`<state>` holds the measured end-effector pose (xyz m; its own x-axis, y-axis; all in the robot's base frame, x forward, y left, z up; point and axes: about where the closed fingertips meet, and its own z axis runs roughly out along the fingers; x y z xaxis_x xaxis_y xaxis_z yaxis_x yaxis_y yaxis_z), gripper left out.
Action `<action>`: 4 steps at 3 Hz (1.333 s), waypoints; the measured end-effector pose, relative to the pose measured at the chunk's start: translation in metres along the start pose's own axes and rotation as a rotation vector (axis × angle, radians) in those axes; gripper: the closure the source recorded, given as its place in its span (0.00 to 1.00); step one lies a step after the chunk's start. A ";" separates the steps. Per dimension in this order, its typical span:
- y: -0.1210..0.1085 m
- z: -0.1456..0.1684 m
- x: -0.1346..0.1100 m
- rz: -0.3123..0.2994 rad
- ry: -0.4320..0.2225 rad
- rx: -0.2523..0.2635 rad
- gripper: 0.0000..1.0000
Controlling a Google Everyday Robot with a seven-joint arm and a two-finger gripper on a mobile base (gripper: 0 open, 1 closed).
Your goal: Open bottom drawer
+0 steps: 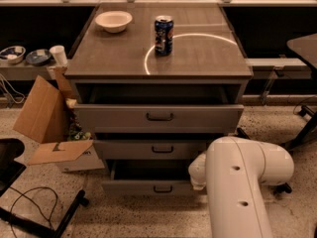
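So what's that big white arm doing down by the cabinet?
The robot's white arm is bent low at the front right of the grey cabinet, with its claw at the right end of the bottom drawer. That drawer is partly pulled out, with a dark gap behind its front. The top drawer also sits slightly out. A bowl and a can stand on top.

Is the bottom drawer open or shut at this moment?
Partly open: the front of the bottom drawer stands forward, dark gap behind it. The hand is at its right end.
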<state>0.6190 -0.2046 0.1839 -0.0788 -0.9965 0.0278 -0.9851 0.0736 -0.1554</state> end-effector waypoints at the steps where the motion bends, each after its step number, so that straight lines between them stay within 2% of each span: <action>1: 0.019 -0.005 0.028 0.060 0.036 -0.011 1.00; 4: 0.022 -0.009 0.031 0.081 0.052 -0.004 1.00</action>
<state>0.5937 -0.2332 0.1899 -0.1661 -0.9839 0.0665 -0.9758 0.1542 -0.1552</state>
